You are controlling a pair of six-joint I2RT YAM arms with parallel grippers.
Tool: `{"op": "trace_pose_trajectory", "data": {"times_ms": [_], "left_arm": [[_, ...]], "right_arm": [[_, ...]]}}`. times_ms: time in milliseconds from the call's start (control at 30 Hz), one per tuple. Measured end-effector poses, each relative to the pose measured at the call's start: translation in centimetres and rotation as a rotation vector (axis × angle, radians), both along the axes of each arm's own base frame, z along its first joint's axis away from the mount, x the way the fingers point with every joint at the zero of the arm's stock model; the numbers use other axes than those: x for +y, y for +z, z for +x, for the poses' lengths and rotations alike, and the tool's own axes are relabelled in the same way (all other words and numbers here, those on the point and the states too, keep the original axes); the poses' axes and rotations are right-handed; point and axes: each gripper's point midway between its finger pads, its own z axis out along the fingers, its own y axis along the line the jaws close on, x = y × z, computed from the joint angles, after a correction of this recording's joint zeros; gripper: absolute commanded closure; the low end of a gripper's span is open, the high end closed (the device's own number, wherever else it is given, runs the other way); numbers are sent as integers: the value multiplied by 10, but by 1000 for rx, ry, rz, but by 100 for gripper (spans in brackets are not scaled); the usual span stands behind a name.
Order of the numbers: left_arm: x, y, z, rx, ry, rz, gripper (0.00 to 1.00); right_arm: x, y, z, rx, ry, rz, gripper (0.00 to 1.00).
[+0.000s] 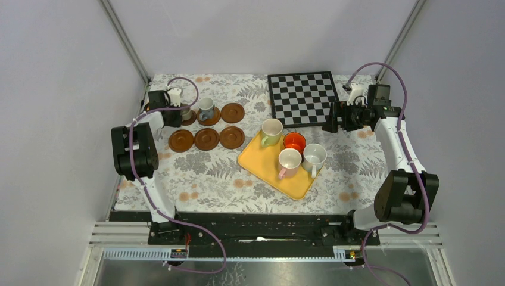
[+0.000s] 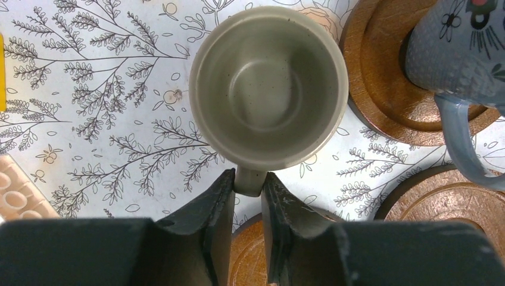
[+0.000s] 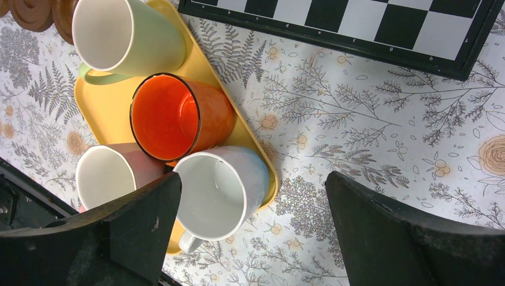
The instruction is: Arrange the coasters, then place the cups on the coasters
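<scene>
My left gripper (image 1: 180, 111) (image 2: 248, 182) is shut on the handle of the grey-brown cup (image 1: 186, 112) (image 2: 268, 86), at the back-left coaster (image 1: 192, 118). The cup's rim hides what lies under it. The blue-grey cup (image 1: 206, 108) (image 2: 458, 47) stands on a coaster (image 1: 209, 118) (image 2: 381, 77). Several more coasters lie bare (image 1: 233, 112) (image 1: 181, 140) (image 1: 206, 139). The pale green (image 1: 271, 131) (image 3: 128, 36), orange-red (image 1: 294, 142) (image 3: 172, 116), pinkish (image 1: 289, 162) (image 3: 113, 176) and white (image 1: 314, 157) (image 3: 220, 190) cups stand on the yellow tray (image 1: 256, 158) (image 3: 98, 104). My right gripper (image 1: 329, 122) (image 3: 253, 179) hangs open by the checkerboard's front-right corner, holding nothing.
A black-and-white checkerboard (image 1: 302, 98) (image 3: 357, 24) lies at the back centre, just behind the tray. A floral cloth (image 1: 208, 173) covers the table. Grey walls close in the left, back and right sides.
</scene>
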Motion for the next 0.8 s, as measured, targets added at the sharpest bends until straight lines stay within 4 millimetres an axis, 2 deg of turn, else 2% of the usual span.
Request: {"op": "trace_pose_trajectory", "data": {"times_ms": [167,333,500,633,800], "left_arm": [[-2,2,0,-2,-4,-2,63],[-3,6,-2,1,-3,-7,38],[-4,26,-4,-28,5,-9,32],[-4,57,-9,-58,12,-4,31],[-8,126,-16,-164,1,2,31]], "right_arm": [[0,0,0,0,0,0,2],[0,0,0,0,0,0,2],[0,0,0,0,0,0,2],[0,0,0,0,0,0,2],[0,0,0,0,0,0,2]]}}
